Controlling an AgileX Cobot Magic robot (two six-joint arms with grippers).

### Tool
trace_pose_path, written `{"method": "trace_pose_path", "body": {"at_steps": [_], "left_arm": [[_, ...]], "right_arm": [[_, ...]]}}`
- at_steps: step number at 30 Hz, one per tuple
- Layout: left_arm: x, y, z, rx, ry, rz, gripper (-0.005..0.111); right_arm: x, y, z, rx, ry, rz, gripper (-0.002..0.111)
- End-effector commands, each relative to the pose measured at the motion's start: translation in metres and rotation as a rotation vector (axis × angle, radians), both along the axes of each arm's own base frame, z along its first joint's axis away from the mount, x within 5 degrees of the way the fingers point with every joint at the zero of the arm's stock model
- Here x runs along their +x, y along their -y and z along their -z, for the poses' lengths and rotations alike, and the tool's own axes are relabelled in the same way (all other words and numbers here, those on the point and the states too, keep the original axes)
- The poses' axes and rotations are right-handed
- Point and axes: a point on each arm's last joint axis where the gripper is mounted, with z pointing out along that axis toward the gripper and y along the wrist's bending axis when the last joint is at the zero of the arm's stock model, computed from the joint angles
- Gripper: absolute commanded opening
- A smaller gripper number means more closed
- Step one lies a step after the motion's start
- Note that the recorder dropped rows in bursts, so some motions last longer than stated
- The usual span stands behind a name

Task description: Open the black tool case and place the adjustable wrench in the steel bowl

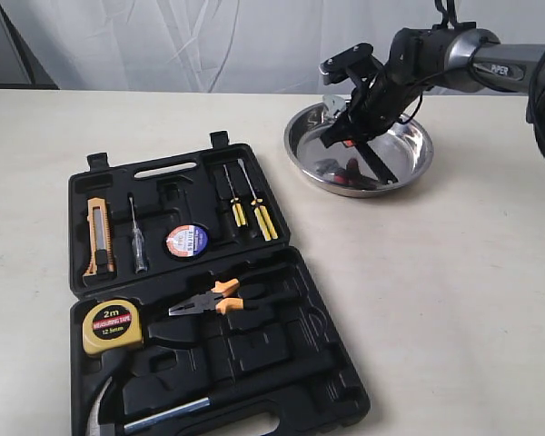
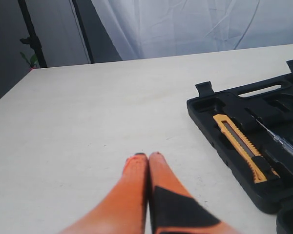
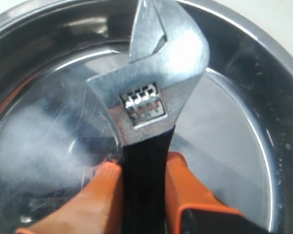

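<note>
Now, upper right | right gripper clamps wrench over bowl | lower gently before releasing | left gripper closed, empty.

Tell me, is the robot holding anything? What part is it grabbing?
The right gripper holds the adjustable wrench by its black handle, near the silver head, over the steel bowl. The left gripper holds nothing.

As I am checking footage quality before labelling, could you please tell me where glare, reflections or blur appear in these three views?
Exterior view: evenly lit, the steel bowl mirroring dark and red shapes. Left wrist view: the left gripper is blurred, the tool case sharper. Right wrist view: the adjustable wrench is sharp and glinting, the bowl behind it hazy with reflections.
</note>
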Motion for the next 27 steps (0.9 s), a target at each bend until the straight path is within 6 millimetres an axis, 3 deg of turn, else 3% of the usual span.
{"method": "trace_pose_path", "body": {"at_steps": [1,4,8,10,15,20,27], "left_arm": [[0.0,0.0,-0.001,-0.005,0.012,0.006,0.0],[0.0,0.0,-0.001,-0.005,0.012,0.006,0.0],[0.0,0.0,-0.001,-0.005,0.012,0.006,0.0],[0.0,0.0,-0.001,-0.005,0.012,0.006,0.0],[0.0,0.0,-0.001,-0.005,0.012,0.006,0.0],[0.0,0.0,-0.001,-0.005,0.012,0.006,0.0],[0.0,0.0,-0.001,-0.005,0.012,0.006,0.0]], "right_arm": [[0.006,0.005,-0.003,0.022,0.045,0.031,-0.001],[0.007,0.005,-0.004,0.031,0.051,0.044,0.007],[0.007,0.005,-0.004,0.034,0.05,0.048,0.037],[0.007,0.006,-0.006,0.034,0.051,0.048,0.045],[0.005,0.006,-0.027,0.065,0.069,0.086,0.039],[-0.005,0.011,-0.063,0.099,0.031,0.135,0.0],[-0.046,0.037,-0.121,0.143,0.098,0.19,-0.001]]}}
